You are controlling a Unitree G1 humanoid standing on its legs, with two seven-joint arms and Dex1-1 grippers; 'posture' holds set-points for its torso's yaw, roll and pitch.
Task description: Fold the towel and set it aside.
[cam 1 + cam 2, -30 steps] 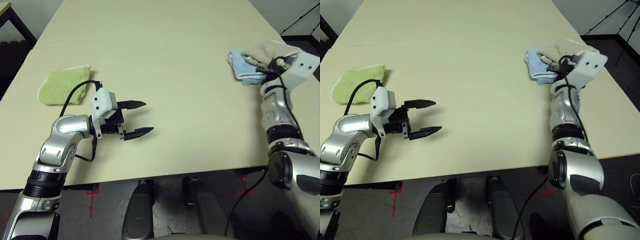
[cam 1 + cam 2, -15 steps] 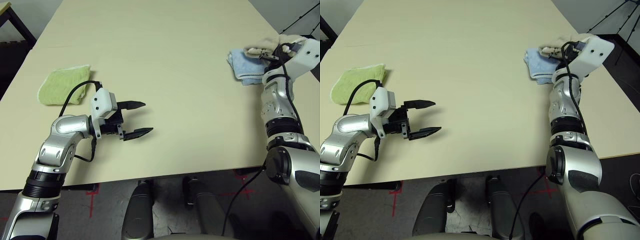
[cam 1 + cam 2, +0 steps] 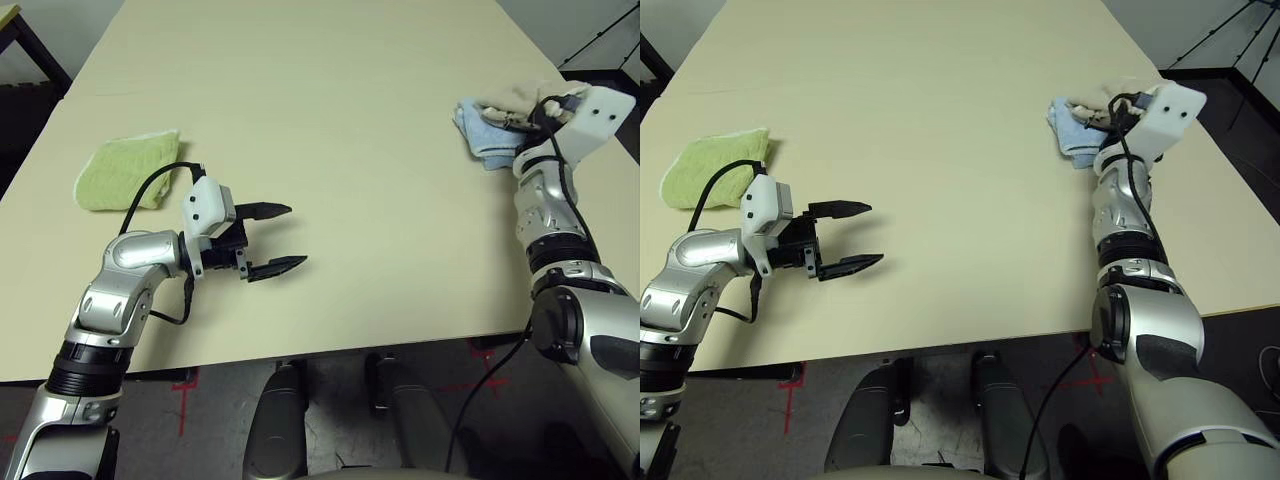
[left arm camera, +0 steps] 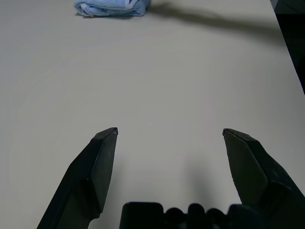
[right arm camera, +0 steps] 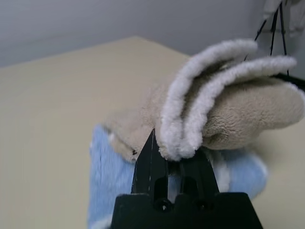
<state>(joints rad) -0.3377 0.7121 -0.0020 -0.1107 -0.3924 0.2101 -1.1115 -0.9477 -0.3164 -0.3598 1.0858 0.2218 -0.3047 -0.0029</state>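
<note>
Towel (image 5: pixel 238 109), beige terry cloth, bunched into a thick folded bundle at the far right of the table (image 3: pixel 350 120), directly over a folded light blue towel (image 3: pixel 485 140). Pinched at its layered edge by the right gripper (image 5: pixel 167 152), jaws closed tight on the cloth. Looks gripped at that edge so that the stacked layers keep together and the fold does not fall open during placing. Seems to touch the blue towel at its far side, though hard to tell whether resting fully or partly lifted. Probably brought to this spot as the set-aside place, on top of another folded towel, well clear of the table's bare middle. Shows soft, fluffy pile with pale whitish trim, two trimmed edges curling side by side above the closed fingers, the tan body bulging out beyond them; no logo visible from these angles. Appears already folded, so likely only lowering and release left. On the near left, left gripper (image 3: pixel 297 235) hovering just above the tabletop with jaws spread wide and nothing between them, pointing toward the middle, apparently parked out of the way. Farther left, beyond that arm, a folded light green towel (image 3: pixel 125 170) lying flat near the table's edge, well apart from both grippers.
</note>
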